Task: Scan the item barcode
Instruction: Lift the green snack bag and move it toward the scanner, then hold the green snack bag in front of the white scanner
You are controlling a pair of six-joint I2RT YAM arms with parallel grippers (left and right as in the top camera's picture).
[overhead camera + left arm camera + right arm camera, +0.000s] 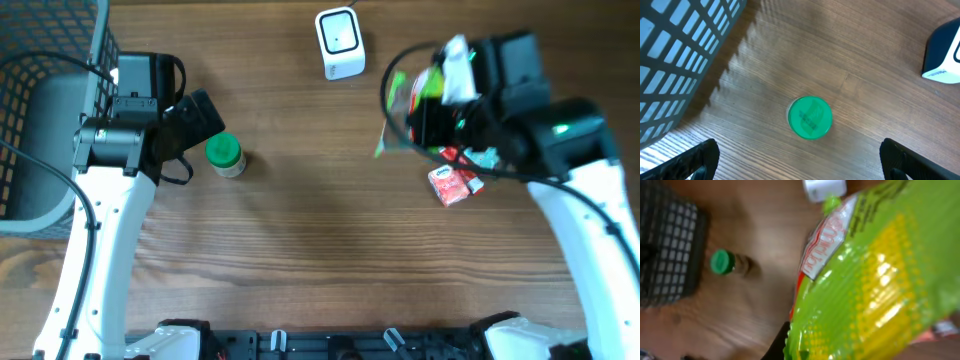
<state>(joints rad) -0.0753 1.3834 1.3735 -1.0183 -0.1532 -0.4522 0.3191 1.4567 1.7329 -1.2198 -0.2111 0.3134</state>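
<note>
Brown wood-grain tabletop (300, 250) fills the scene, with a dark wire-mesh basket (45, 110) at its left edge and a small white box-shaped barcode scanner (340, 42) near the far edge.

The right gripper (432, 118) is clamped on a green-and-yellow plastic snack bag (400, 105), held up off the table just right of the scanner and apart from it. From overhead the bag shows nearly edge-on, a thin green strip whose long axis runs roughly from the far side toward the near side, leaning a little. The right wrist view gives what overhead hides: the bag's glossy printed face, blurred, with a red-and-white label band (825, 245) slanting across it. No barcode can be made out.

Two small red packets (455, 183) lie on the table beside the right arm.

The left gripper (799, 150) hangs with its jaws spread wide, above a small jar with a round green lid (810, 117) that stands upright near the basket. Only its wrist view shows the lid squarely from above, between the two dark fingers (690, 162).
</note>
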